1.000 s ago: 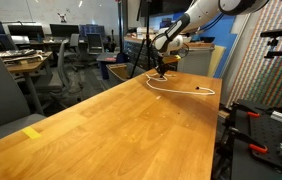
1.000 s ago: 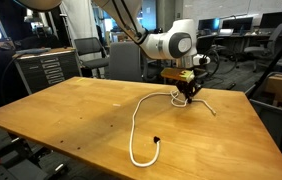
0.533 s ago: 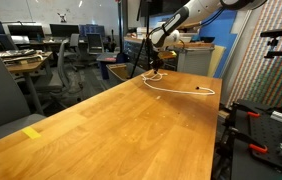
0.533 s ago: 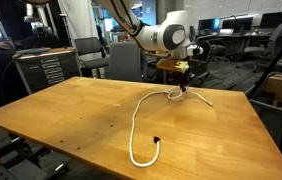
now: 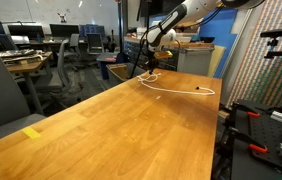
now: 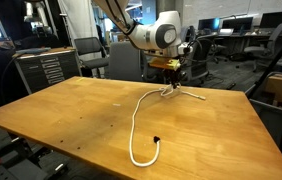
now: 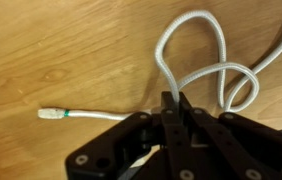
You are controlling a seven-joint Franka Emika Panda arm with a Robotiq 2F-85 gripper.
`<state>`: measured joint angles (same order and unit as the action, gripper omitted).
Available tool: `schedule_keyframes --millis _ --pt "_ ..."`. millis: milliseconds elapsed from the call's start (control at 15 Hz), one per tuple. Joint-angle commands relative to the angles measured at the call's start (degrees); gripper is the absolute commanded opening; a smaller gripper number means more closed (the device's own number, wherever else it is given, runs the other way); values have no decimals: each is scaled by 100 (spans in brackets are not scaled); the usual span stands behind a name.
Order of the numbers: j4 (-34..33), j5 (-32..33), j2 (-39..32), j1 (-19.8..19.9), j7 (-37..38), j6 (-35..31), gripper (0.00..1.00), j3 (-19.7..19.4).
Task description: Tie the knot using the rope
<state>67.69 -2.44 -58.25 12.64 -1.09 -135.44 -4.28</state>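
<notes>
The white rope (image 6: 135, 125) lies on the wooden table (image 6: 71, 110), curving from a dark tip near the front edge up to the far side. My gripper (image 6: 171, 84) is shut on the rope at the far end and holds that part lifted a little off the table. In the wrist view the gripper (image 7: 174, 103) pinches the rope (image 7: 186, 40) between closed fingers; a loop lies just beyond, and one rope end with a small tip (image 7: 49, 114) rests on the wood to the left. In an exterior view the rope (image 5: 181, 88) shows near the middle.
A yellow note (image 5: 32, 132) lies at the table's near corner. Office chairs (image 6: 89, 50) and desks stand beyond the table. A colourful panel (image 5: 266, 50) and dark equipment (image 5: 256, 130) stand by the table's side.
The gripper has moved up and sideways along the far edge with the rope in it, dragging that end and lifting it off the table.
</notes>
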Motion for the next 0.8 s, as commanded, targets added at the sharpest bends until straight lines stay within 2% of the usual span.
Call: schedule_keyframes --millis 0,133,333,400,533,733 --pt "547 -21 413 -140 -276 -154 8 240" --pt "767 0 567 -252 -370 -125 9 340" --pt "979 -47 700 -368 -331 271 9 407" --pt "1007 -40 708 -409 -277 429 33 382" --pt "957 -71 647 -403 -188 709 37 337" --pt "749 -30 413 -318 -135 639 59 179"
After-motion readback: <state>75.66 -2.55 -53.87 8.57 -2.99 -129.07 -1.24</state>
